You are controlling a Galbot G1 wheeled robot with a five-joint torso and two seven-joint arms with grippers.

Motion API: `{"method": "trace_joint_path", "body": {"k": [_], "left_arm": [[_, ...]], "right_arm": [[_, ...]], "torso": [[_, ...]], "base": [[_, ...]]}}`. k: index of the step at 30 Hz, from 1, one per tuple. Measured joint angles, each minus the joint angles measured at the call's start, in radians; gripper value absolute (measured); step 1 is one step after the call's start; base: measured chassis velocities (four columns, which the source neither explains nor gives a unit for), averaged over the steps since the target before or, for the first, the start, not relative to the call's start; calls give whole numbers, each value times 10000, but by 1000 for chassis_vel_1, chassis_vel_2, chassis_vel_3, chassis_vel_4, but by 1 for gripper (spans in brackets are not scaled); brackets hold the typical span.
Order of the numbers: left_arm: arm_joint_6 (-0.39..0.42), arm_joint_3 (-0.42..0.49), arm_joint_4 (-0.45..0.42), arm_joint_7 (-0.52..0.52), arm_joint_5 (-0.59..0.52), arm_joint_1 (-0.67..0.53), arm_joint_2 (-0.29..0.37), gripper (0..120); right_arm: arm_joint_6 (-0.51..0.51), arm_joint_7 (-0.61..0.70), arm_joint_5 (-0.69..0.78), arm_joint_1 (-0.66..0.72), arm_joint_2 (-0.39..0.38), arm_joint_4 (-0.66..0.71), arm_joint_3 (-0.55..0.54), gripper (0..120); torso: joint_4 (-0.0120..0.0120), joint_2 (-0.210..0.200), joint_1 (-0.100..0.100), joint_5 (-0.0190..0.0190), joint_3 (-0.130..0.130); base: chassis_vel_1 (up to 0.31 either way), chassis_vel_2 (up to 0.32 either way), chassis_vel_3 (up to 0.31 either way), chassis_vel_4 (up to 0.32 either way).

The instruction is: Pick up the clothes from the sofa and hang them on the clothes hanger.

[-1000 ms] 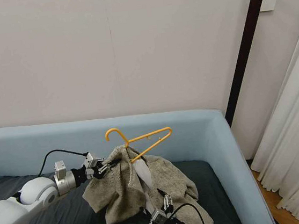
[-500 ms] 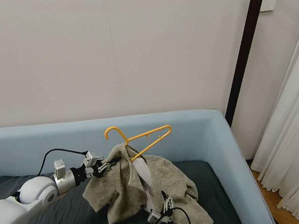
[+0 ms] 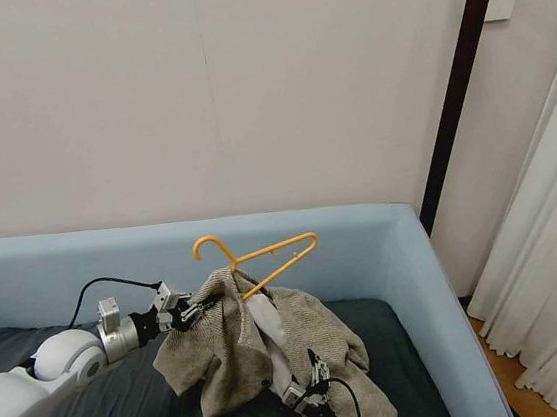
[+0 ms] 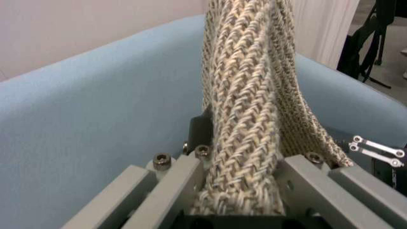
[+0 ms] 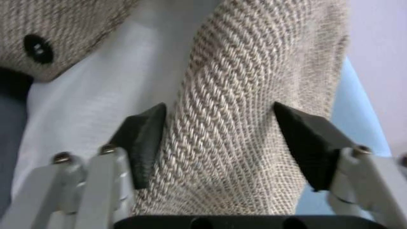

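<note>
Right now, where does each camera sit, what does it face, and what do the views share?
Head view: on the head, facing down at the sofa; left gripper holds the coat by its collar, right gripper lower.
Left wrist view: along its fingers, shut on the coat.
Right wrist view: between its spread pads, a fold of the coat.
Shared: the coat.

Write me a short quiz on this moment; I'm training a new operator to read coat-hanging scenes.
1. True or false: the orange hanger lies flat on the seat of the sofa.
2. The left gripper is shut on: A) the tweed coat; B) the hanger's hook; C) a cable.
3. Which gripper stands open around a fold low on the coat?
Key: 1 false, it sticks up out of the coat; 2 A; 3 the right gripper.
</note>
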Motion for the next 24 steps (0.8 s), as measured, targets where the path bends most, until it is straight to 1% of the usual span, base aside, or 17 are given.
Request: {"method": "trace_joint_path", "body": {"k": [1,5,6,8,10,11,12,16,17,18,19,24], "left_arm": [[0,0,0,0,0,0,0,2],[-7,-71,8,16,43,114,1,2],[-7,-71,8,16,43,114,1,2],[-8,-98,6,24,49,137,12,2],[-10,-113,2,29,52,150,33,2],[-10,-113,2,29,52,150,33,2],[-13,-122,10,39,64,160,46,2],[-26,-187,67,54,105,221,64,2],[-26,-187,67,54,105,221,64,2],[-33,-215,77,55,128,250,64,2],[-40,-242,87,56,157,275,64,2],[-49,-364,104,68,236,383,76,2]], "right_arm": [[0,0,0,0,0,0,0,64],[215,-58,-114,8,-182,174,77,45],[215,-58,-114,8,-182,174,77,45],[274,-97,-145,-8,-249,246,85,36],[329,-135,-195,-34,-297,297,90,29],[329,-135,-195,-34,-297,297,90,29],[348,-162,-201,-47,-331,358,90,22],[410,-280,-202,-84,-448,561,48,6],[410,-280,-202,-84,-448,561,48,6],[429,-307,-199,-103,-490,622,34,2],[469,-346,-200,-125,-545,682,24,1],[734,-610,-199,-200,-795,991,11,0]], "torso": [[0,0,0,0,0],[0,0,0,1,0],[0,0,0,1,0],[0,0,0,0,0],[0,0,0,0,0],[0,0,0,0,0],[0,0,0,1,0],[0,0,0,1,0],[0,0,0,1,0],[0,0,0,1,0],[0,0,0,1,0],[0,0,0,1,0]], "base": [[0,0,0,0],[0,0,0,0],[0,0,0,0],[0,0,0,0],[0,0,0,0],[0,0,0,0],[0,0,0,0],[0,0,0,0],[0,0,0,0],[0,0,0,0],[0,0,0,0],[0,0,0,0]]}}
